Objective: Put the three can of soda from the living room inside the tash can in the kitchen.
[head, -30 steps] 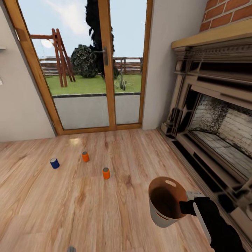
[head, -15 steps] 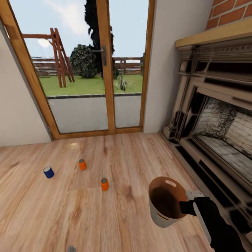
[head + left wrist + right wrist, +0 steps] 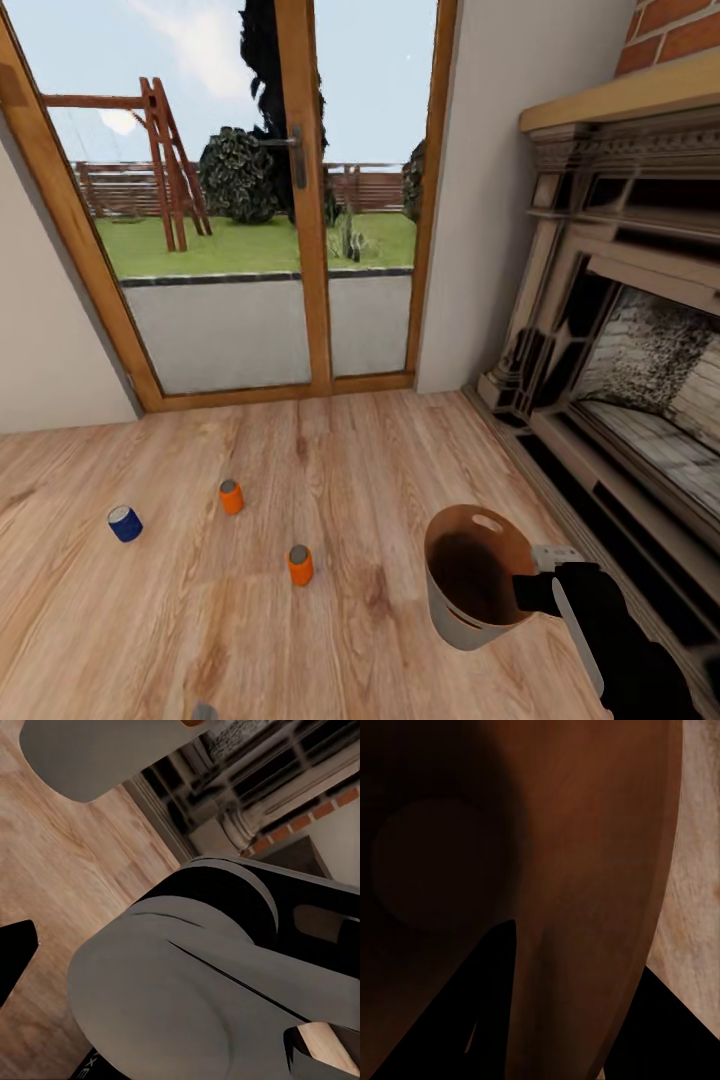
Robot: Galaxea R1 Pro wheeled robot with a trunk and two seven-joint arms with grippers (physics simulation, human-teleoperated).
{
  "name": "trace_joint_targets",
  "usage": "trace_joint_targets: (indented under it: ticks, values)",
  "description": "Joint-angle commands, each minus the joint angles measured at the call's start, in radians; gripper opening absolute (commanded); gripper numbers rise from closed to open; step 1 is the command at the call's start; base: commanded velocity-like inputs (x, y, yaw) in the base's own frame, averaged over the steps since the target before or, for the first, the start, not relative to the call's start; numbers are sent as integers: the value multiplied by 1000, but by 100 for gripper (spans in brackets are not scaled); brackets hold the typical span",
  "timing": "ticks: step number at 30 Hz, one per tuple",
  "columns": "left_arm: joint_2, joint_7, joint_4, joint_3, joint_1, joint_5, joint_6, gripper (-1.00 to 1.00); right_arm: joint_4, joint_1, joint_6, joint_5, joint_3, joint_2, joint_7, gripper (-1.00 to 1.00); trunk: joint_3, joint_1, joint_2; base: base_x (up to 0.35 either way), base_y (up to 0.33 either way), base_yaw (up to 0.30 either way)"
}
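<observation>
**Bin in the hand, three cans on the floor**

The right hand (image 3: 535,590) holds the bin (image 3: 470,580) by its rim. The hand is closed on the rim, with one finger (image 3: 495,1012) inside the bin and one outside. The bin stands almost upright with its mouth up. It is pale grey outside and shiny brown inside, with a small slot near the rim on the side far from the hand.

Three cans stand on the wood floor (image 3: 380,450), well apart from the hand and past the bin from it. The near orange can (image 3: 300,565) is the closest to the bin. The far orange can (image 3: 231,497) is further from the hand, toward the glass doors (image 3: 270,200). The blue can (image 3: 125,523) is the furthest from the hand and stands upright.

The fireplace (image 3: 630,350) is on the hand's other side, close by.

The left wrist view shows grey and black arm parts, floor and the bin's (image 3: 97,757) grey outside. I cannot tell if the left hand is open or closed.
</observation>
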Motion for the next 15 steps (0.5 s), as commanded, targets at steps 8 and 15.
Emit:
trace_joint_targets:
  ticks: [8, 15]
  values:
    - [0, 0, 0, 0, 0, 0, 0, 100, 0, 0, 0, -12, 0, 0, -1, -100, 0, 0, 0, 347, 52, 0]
    - [0, 0, 0, 0, 0, 0, 0, 100, 0, 0, 0, -12, 0, 0, -1, -100, 0, 0, 0, 347, 5, 0]
